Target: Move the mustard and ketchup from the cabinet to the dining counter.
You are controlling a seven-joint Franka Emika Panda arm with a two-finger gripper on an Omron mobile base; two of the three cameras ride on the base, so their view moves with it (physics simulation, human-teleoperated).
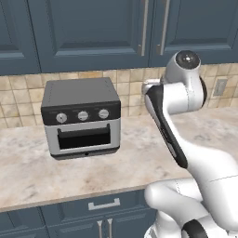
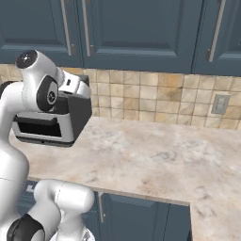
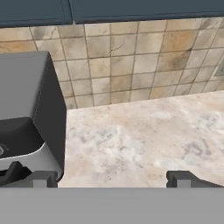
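The left base view looks forward and down from behind the arm's left side, facing the worktop [image 1: 28, 176], the toaster oven [image 1: 82, 118] standing on it and the closed cabinet [image 1: 88, 32] above. The right base view faces the same wall from the arm's right, sharing the oven, tiled backsplash [image 2: 155, 101] and cabinet doors. The hand view sits much nearer, low over the worktop, looking toward the backsplash with the oven's side at left.
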